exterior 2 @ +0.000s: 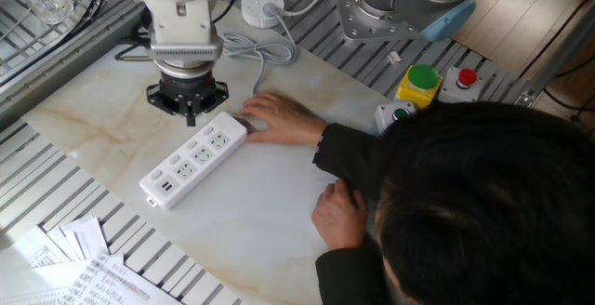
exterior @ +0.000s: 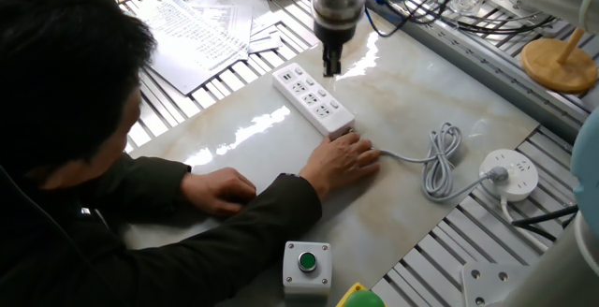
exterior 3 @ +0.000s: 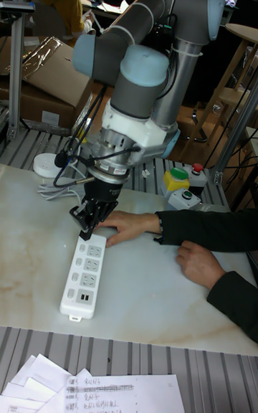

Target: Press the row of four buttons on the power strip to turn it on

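The white power strip [exterior: 314, 102] lies slantwise on the marble tabletop, also seen from the opposite side [exterior 2: 195, 159] and in the tall view [exterior 3: 84, 276]. The four buttons [exterior 2: 183, 152] run along its long edge that faces away from the person. A person's hand [exterior: 344, 157] holds the strip at its cord end. My gripper [exterior 2: 191, 116] points straight down, fingertips together in one narrow tip, over the button edge near the cord end [exterior: 332, 66]. The tall view shows the gripper [exterior 3: 87, 230] close above the strip, and I cannot tell whether they touch.
The grey cord [exterior: 440, 157] loops to a round white socket disc [exterior: 510, 174]. A grey box with a green button [exterior: 307, 263] sits near the front edge, and a yellow one [exterior 2: 420, 80] lies right beside it. The person's other hand [exterior: 220, 187] rests on the table. Papers [exterior: 201, 31] lie on the slats.
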`<state>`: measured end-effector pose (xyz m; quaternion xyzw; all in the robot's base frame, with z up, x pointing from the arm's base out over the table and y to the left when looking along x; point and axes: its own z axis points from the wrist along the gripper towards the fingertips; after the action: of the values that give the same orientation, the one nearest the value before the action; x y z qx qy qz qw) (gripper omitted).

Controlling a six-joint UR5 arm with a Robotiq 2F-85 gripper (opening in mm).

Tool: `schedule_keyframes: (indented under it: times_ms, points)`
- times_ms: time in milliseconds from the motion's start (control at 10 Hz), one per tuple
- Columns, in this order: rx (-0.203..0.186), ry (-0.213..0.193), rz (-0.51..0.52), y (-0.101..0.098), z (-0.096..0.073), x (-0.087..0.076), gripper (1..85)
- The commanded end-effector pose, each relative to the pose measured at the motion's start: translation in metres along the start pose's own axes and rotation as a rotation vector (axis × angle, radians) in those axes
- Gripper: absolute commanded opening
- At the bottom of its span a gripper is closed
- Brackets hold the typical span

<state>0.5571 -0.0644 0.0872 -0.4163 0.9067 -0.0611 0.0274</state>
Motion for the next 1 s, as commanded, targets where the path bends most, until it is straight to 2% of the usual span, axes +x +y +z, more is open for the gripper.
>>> schedule_keyframes:
  times_ms: [0,200,300,600,800,900]
  points:
    - [-0.080,0.016,-0.006,0.022,0.007,0.013,1.0]
    - [-0.032,0.073,-0.060,0.009,0.007,0.028,1.0]
    - [-0.018,0.086,-0.067,0.005,0.007,0.031,1.0]
    - [0.008,0.082,-0.086,-0.002,0.007,0.030,1.0]
    - [-0.003,0.081,-0.089,0.000,0.012,0.028,1.0]
    - [-0.023,0.073,-0.082,0.006,0.017,0.026,1.0]
